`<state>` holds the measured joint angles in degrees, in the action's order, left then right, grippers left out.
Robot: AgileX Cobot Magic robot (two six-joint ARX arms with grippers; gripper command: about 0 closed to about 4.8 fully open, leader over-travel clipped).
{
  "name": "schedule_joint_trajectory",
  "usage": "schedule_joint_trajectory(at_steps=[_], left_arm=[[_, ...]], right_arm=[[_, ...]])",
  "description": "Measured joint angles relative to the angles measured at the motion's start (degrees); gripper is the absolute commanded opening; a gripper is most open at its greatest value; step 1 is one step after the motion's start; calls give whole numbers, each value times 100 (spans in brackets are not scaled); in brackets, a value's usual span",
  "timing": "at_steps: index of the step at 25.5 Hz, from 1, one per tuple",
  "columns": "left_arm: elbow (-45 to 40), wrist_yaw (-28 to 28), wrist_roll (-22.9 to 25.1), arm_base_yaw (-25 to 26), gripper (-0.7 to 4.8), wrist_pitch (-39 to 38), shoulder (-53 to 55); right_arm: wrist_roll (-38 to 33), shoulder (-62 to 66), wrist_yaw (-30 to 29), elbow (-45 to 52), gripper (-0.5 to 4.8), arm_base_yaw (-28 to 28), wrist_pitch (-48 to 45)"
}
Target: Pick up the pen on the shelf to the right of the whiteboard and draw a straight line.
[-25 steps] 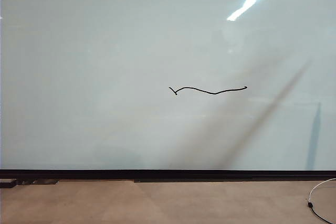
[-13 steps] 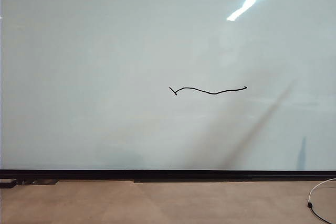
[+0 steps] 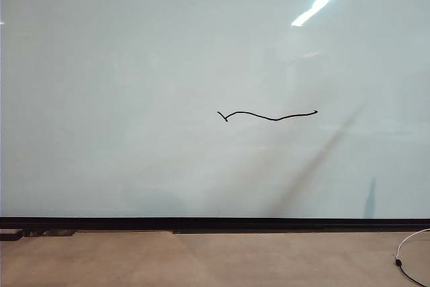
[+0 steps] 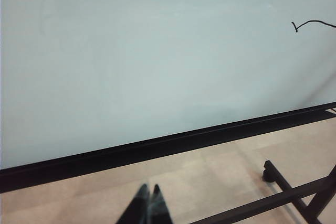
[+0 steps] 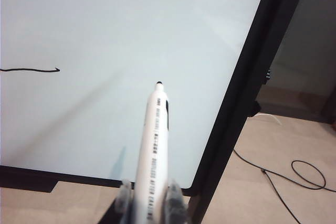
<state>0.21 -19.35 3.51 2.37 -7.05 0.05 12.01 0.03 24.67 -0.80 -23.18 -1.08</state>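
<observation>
The whiteboard fills the exterior view, pale and glossy, with a black strip along its lower edge. A thin black wavy line with a small hook at its left end crosses its middle. Neither gripper shows in the exterior view; only a faint shadow lies on the board at the lower right. In the right wrist view my right gripper is shut on the pen, a white barrel with dark print, its black tip held off the whiteboard. The line's end shows there. My left gripper is shut and empty above the floor.
A white cable with a dark plug lies on the floor at the lower right. Black cables trail on the floor beside the board's black frame. A black stand leg crosses the floor near the left gripper.
The right arm's shadow on the board has shrunk and slid left at the lower right. The drawn line and the left side are unchanged.
</observation>
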Motion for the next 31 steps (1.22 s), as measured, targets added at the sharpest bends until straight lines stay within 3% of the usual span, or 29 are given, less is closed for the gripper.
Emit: schedule_joint_trajectory(at_steps=[2,9,13,31], left_arm=[[0,2,79,0,-5,17,0],[0,2,319,-2,-5,42,-2],[0,2,321,-2,-5,42,-4],[0,2,319,-2,-5,15,-4]], right_arm=[[11,0,-87,2,-7,190,-35],[-127,0,-1742,20,-7,1729,-42],[-264,0,-2186,17,-7,2203,-116],[-339,0,-2188,17,-6,2262,-42]])
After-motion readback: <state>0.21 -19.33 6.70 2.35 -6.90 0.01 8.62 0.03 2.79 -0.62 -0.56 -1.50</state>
